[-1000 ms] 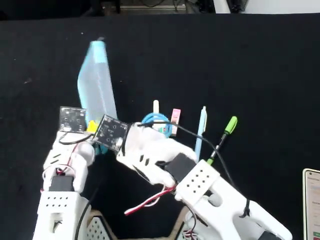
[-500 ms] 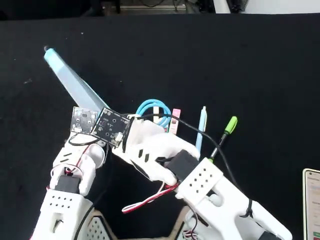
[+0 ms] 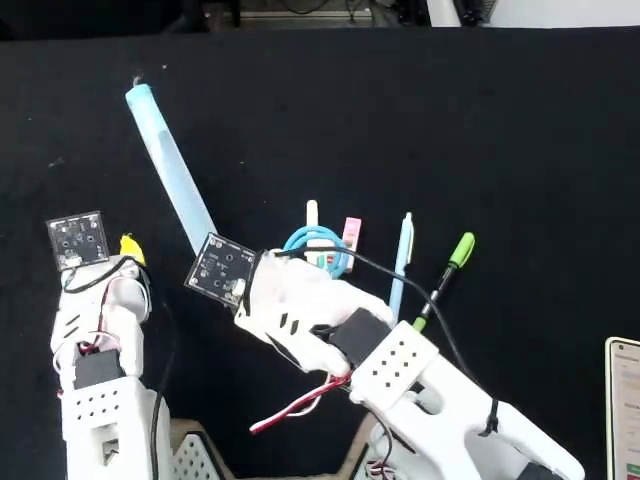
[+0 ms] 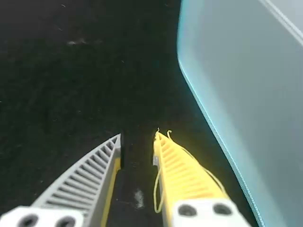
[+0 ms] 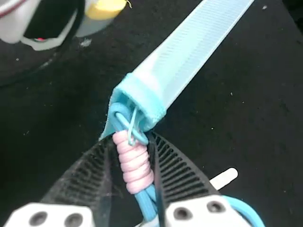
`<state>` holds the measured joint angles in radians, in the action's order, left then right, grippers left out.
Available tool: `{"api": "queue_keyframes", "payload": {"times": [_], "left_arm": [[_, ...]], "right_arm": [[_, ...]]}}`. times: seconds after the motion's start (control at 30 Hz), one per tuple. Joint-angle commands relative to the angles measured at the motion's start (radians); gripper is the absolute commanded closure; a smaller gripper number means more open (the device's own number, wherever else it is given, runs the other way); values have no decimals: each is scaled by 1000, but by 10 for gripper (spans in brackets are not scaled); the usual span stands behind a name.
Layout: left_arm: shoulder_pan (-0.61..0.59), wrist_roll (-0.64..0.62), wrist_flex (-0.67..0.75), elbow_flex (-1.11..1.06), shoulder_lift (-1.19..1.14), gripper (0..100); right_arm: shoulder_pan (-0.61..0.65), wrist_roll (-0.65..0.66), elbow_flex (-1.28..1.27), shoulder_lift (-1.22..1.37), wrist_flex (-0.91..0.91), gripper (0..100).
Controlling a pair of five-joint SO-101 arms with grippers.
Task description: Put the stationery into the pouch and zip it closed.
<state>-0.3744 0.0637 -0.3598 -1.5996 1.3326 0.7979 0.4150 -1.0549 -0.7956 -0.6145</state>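
The left gripper [image 4: 137,139] backed off the pouch [image 3: 168,165], fingers a little apart. The right gripper [image 5: 131,140] pinches the pink zip pull [image 5: 135,168] to hold it up.

Fingers [image 5: 177,182] grip the pink pull [image 5: 134,163] (on the pouch [image 5: 189,52]).

Left arm [image 3: 95,360] stands upright at the near left, the left gripper [image 4: 137,137] pointing forward and a little down, fingers slightly apart and empty. Right arm [image 3: 400,380] slants in from the near right toward it, the right gripper [image 5: 131,142] clamped on the pull [image 5: 135,163]
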Motion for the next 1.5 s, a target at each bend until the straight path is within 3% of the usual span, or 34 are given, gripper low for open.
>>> {"api": "queue_keyframes", "payload": {"times": [0.0, 0.2, 0.43, 0.63, 0.73, 0.9, 1.17, 1.33, 1.47], "left_arm": [[-18, -6, -164, 193, 15, 877], [21, 8, -494, 467, 15, 877], [183, 213, -667, 545, 15, 877], [217, 230, -772, 578, 15, 876], [217, 230, -853, 642, 15, 875], [217, 230, -1013, 763, 14, 805], [219, 235, -1120, 874, 14, 810], [334, 368, -1206, 868, 14, 812], [381, 367, -1221, 868, 14, 812]], "right_arm": [[-8, -9, -25, -30, 75, 988], [72, -8, -116, -30, 127, 988], [83, -9, -133, -30, 127, 988], [83, -11, -133, -31, 130, 988], [83, -72, -131, -31, 130, 988], [83, -114, -127, -31, 130, 988], [83, -114, -127, -31, 130, 988], [83, -114, -130, -31, 130, 988], [83, -114, -131, -31, 130, 988]]}}
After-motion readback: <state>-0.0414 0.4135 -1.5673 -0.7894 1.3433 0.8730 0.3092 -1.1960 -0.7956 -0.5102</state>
